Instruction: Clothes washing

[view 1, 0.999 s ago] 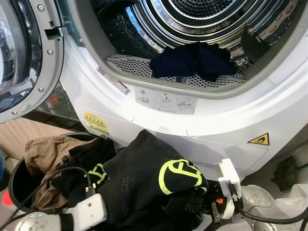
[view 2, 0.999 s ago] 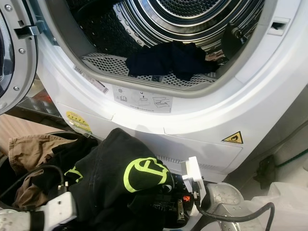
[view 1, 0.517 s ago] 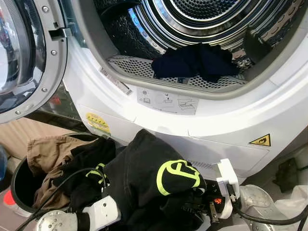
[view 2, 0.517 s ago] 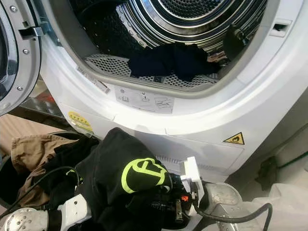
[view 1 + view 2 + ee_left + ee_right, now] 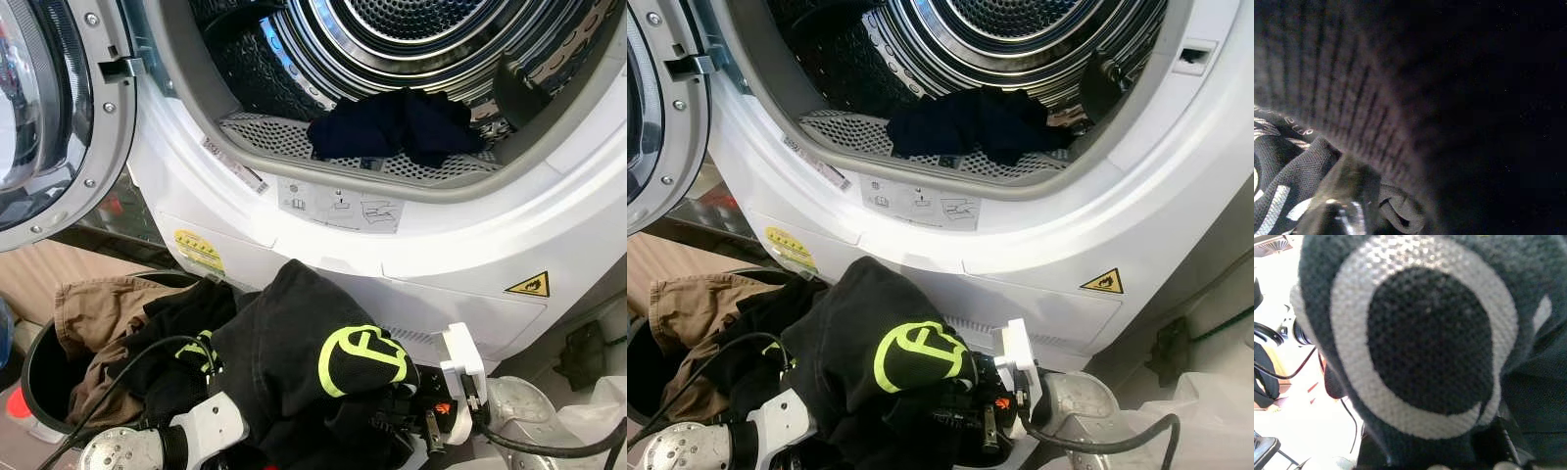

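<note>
You are early in the load. One dark garment (image 5: 397,125) already lies inside the washer drum (image 5: 411,39), just behind the door rim. The black shirt with the yellow-green logo (image 5: 323,377) is bunched below the drum opening, over the right gripper (image 5: 407,421); its jaws appear closed on the cloth, though fabric hides them. The left gripper's jaws are buried under the same shirt, jaw state impossible to tell. A tan garment (image 5: 93,313) waits in the basket (image 5: 39,367) left of the shirt. Since a second ago, your left arm has slid further in beneath the shirt; the bundle has barely risen.
</note>
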Robot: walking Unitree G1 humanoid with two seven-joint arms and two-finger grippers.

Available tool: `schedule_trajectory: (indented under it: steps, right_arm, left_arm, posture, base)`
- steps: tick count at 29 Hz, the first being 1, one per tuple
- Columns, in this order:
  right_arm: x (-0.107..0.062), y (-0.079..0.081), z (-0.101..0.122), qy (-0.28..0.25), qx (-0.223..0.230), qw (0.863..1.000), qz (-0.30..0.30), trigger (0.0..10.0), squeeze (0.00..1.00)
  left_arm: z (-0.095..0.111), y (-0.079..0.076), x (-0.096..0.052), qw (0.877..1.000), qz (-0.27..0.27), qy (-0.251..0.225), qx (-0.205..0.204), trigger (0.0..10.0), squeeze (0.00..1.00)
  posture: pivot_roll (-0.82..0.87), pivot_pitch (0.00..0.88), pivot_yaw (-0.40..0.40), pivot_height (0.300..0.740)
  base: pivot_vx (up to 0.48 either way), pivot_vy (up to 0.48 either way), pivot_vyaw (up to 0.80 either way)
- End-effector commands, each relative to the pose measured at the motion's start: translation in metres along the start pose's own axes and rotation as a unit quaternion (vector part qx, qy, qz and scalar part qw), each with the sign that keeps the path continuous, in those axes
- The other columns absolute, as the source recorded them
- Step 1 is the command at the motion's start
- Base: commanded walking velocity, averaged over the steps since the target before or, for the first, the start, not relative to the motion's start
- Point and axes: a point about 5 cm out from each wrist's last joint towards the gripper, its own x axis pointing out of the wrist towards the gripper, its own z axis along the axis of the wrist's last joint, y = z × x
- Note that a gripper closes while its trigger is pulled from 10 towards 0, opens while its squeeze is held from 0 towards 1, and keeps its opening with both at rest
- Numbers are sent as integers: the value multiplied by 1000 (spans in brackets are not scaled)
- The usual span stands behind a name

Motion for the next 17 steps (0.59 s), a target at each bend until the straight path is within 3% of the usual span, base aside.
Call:
schedule_trajectory:
  steps: [1, 17]
  right_arm:
    - [3, -1, 5, -9, -16, 1000, 7, 0, 0]
    - [5, -9, 6, -13, -15, 1000, -8, 0, 0]
  left_arm:
    - [0, 1, -5, 1000, 1, -3, 2, 0, 0]
    - [-2, -1, -13, 1000, 10, -1, 15, 0, 0]
  posture:
    - [72, 76, 18, 740]
    - [81, 77, 20, 740]
  base:
    - [0, 0, 0]
    - [0, 0, 0]
